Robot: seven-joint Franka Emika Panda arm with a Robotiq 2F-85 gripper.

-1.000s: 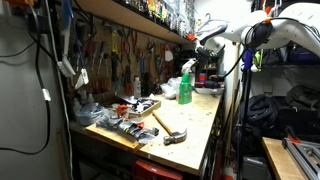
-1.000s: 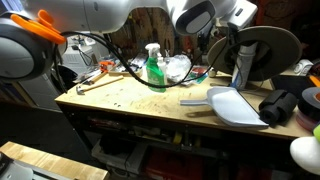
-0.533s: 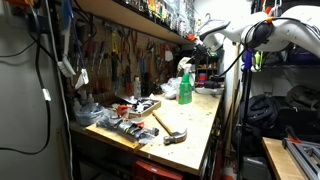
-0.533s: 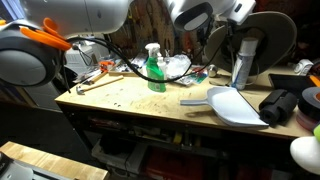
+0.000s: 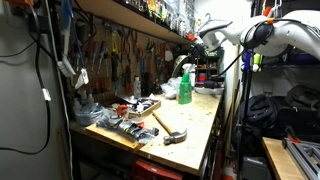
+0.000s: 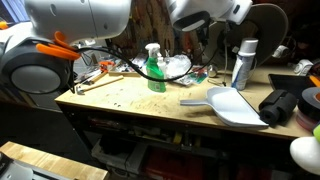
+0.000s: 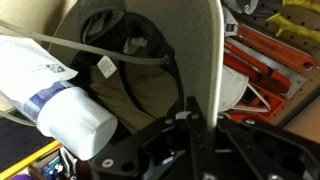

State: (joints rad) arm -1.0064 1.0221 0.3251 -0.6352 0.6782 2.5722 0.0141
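Observation:
My gripper (image 7: 190, 125) is shut on the thin cream rim of a round object (image 7: 150, 60) with a dark lining, a small tag and a strap inside. In an exterior view the object (image 6: 270, 20) hangs high above the back right of the workbench (image 6: 130, 98). A white spray can (image 6: 241, 63) with a blue band stands just below it and also shows in the wrist view (image 7: 60, 110). In an exterior view the gripper (image 5: 206, 40) is up near the shelf, above a green spray bottle (image 5: 185, 88).
A green spray bottle (image 6: 154, 68), a grey dustpan (image 6: 232, 105), a hammer (image 5: 170, 128) and a black bundle (image 6: 281, 105) lie on the bench. Red clamps (image 7: 270, 60) hang on the back wall. A shelf (image 5: 130, 15) runs overhead.
My gripper has lifted the round object up and away from the bench. The white can in front of it now shows in full.

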